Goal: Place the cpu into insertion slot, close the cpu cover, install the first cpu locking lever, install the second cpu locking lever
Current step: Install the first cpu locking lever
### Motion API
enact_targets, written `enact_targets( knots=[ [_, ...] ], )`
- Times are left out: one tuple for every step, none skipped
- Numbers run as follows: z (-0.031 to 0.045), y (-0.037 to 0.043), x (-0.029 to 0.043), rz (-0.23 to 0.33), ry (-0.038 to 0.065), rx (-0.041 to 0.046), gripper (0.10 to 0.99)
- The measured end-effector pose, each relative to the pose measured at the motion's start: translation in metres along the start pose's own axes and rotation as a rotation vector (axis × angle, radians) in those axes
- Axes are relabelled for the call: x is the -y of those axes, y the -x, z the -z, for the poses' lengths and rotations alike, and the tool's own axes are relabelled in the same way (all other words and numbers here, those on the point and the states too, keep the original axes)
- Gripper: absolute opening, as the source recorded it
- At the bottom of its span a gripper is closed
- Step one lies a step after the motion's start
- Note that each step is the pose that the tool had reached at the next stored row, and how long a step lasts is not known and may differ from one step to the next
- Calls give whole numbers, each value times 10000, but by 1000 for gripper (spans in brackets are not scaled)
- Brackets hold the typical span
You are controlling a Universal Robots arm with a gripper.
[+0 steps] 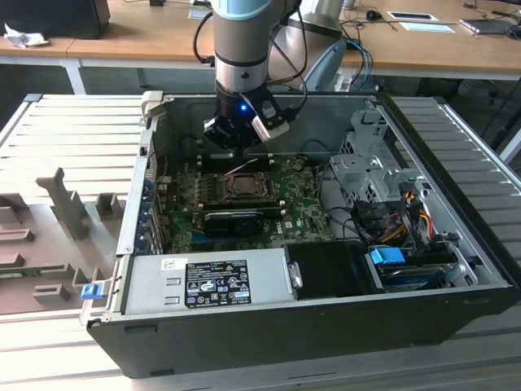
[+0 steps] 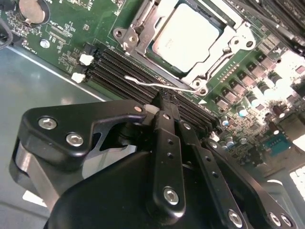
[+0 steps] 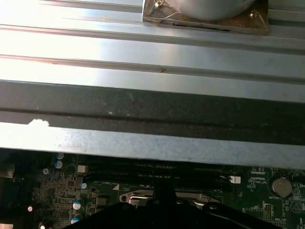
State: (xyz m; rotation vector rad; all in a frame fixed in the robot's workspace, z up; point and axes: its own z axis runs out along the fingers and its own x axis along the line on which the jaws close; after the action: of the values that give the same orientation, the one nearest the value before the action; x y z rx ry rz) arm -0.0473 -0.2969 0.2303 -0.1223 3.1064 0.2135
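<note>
The cpu (image 2: 188,36), a pale silvery square chip, lies in the insertion slot (image 2: 195,74) on the green motherboard; the exterior view shows it mid-board (image 1: 243,186). The cpu cover (image 2: 232,42), a grey metal frame, lies flat around the chip. A thin wire locking lever (image 2: 143,82) stands out along the slot's edge. My gripper (image 2: 159,100) is shut, its black fingertips right at that lever; whether they touch it I cannot tell. In the exterior view my gripper (image 1: 236,148) hangs just behind the slot.
Black memory slots (image 2: 119,67) run between my gripper and the slot. A long black card (image 1: 236,220) lies in front of it. The power supply (image 1: 203,281), drive cage (image 1: 366,167) and cables (image 1: 391,216) crowd the case. The metal case wall (image 3: 152,71) is close behind.
</note>
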Motion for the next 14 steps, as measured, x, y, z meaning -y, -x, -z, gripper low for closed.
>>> enact_targets(
  knots=[
    [-3,1,0,1,3,6,106],
    [-4,2,0,0,3,7,106],
    [-6,2,0,-2,3,7,106],
    [-9,10,1,1,3,7,106],
    [-11,17,2,0,3,7,106],
    [-12,21,3,0,3,7,106],
    [-13,23,3,-1,2,6,106],
    [-14,25,4,-1,2,7,106],
    [-17,29,4,-1,3,7,106],
    [-17,34,5,0,3,7,106],
    [-18,41,5,0,4,7,106],
    [-19,50,6,-1,3,8,106],
    [-22,79,8,-1,3,8,106],
    [-24,99,11,-1,4,8,106]
  ],
)
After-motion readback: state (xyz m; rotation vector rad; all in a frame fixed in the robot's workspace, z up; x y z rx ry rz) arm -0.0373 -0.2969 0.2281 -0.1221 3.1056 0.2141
